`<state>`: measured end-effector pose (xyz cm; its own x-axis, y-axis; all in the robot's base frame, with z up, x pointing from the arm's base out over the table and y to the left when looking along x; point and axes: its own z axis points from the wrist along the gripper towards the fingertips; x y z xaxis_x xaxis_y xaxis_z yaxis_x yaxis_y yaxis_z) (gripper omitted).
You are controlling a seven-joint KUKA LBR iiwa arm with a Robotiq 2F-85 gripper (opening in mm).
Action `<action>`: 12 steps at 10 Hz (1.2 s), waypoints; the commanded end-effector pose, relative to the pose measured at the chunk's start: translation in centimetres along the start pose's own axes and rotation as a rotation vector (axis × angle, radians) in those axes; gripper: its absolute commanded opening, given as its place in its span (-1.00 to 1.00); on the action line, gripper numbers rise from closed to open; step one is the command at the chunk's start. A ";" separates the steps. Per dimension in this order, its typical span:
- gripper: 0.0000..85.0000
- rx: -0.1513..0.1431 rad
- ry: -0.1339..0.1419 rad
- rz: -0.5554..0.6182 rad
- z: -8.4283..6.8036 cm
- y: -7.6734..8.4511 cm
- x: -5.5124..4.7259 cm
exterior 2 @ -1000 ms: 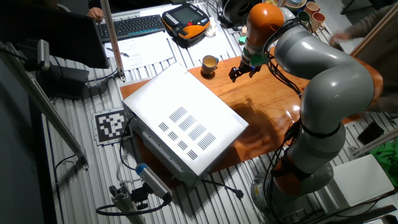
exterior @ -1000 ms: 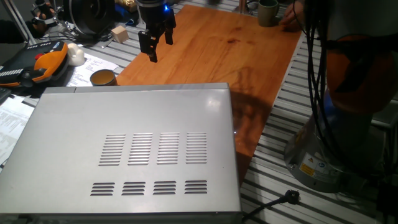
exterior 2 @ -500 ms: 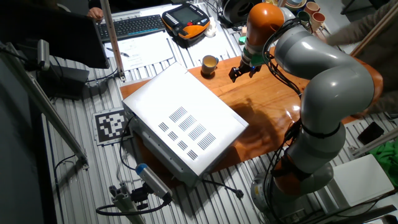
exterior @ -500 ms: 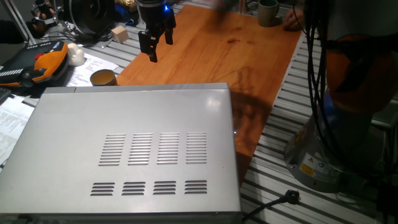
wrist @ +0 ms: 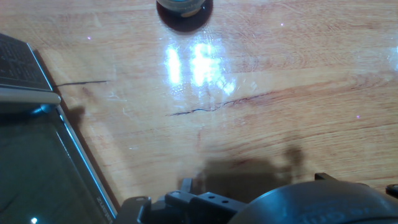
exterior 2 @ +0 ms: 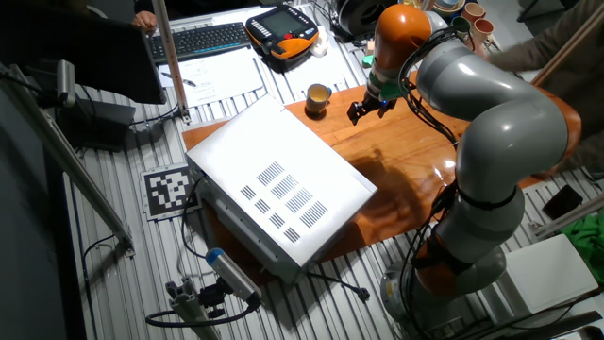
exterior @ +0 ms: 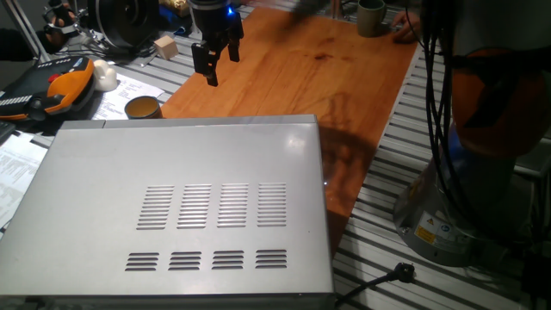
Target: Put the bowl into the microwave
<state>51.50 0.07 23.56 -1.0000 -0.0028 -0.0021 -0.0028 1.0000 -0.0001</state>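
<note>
Tan bowl [exterior: 143, 108] sits ungrasped beside the microwave [exterior: 172, 207]; my empty hand [exterior: 213, 62], fingers apart, hovers above the table [exterior: 344, 77] and must reach it next.

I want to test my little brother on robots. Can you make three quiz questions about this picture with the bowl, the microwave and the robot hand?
1. True or false: the gripper is holding the bowl.
2. The bowl stands: A) on top of the microwave, B) on the wooden board beside the microwave, C) inside the mug.
3. Fill in: the gripper hangs above the wooden ____.

Key: 1 false, it hangs in the air apart from the bowl. 2 B. 3 board.
</note>
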 end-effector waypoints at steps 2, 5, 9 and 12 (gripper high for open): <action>-1.00 0.128 0.126 -0.213 0.0 0.0 0.0; -1.00 0.128 0.124 -0.215 0.0 0.0 0.0; -1.00 0.128 0.122 -0.212 0.0 0.0 0.0; -1.00 0.132 0.117 -0.159 0.0 0.0 0.0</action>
<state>51.49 0.05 23.58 -0.9804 -0.1529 0.1246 -0.1680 0.9783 -0.1217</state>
